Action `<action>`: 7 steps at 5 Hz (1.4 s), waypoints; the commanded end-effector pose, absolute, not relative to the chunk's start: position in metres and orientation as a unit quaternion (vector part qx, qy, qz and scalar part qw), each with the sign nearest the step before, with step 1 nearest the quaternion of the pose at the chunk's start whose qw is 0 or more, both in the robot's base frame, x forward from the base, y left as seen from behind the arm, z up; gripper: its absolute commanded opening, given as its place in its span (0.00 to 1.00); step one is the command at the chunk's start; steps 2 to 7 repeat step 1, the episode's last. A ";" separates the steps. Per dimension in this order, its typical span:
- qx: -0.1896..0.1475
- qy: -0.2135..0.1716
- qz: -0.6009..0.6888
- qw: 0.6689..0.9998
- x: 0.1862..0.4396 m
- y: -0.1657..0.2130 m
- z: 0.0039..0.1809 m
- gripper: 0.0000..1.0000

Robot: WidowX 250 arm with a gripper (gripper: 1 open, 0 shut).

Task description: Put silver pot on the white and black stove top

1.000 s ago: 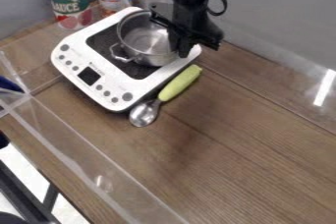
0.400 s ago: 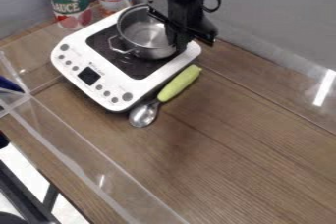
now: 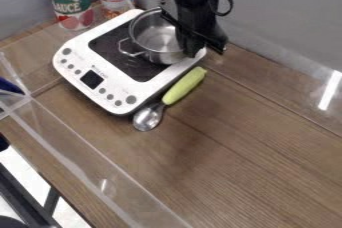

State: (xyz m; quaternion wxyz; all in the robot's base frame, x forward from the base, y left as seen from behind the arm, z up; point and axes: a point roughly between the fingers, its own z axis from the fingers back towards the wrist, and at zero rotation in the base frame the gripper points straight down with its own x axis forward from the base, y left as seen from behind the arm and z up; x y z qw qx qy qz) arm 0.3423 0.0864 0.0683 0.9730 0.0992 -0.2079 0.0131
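Two food cans [image 3: 67,0] stand at upper left of the desk [image 3: 241,142]. Right of them, the white and black stove top [image 3: 83,64] carries the silver pot [image 3: 155,40] over its far right corner, seemingly tilted. Clamped narrow on the pot's right rim, the tool [image 3: 201,45] hangs from a dark arm dropping steeply from the top edge. Placement looks nearly done: next, settle the pot flat on the black glass, then let go.
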 end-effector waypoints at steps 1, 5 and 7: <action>0.110 -0.233 -0.017 0.966 0.346 0.104 0.076 0.00; 0.110 -0.233 -0.017 0.966 0.346 0.104 0.076 0.00; 0.110 -0.233 -0.017 0.966 0.346 0.104 0.076 0.00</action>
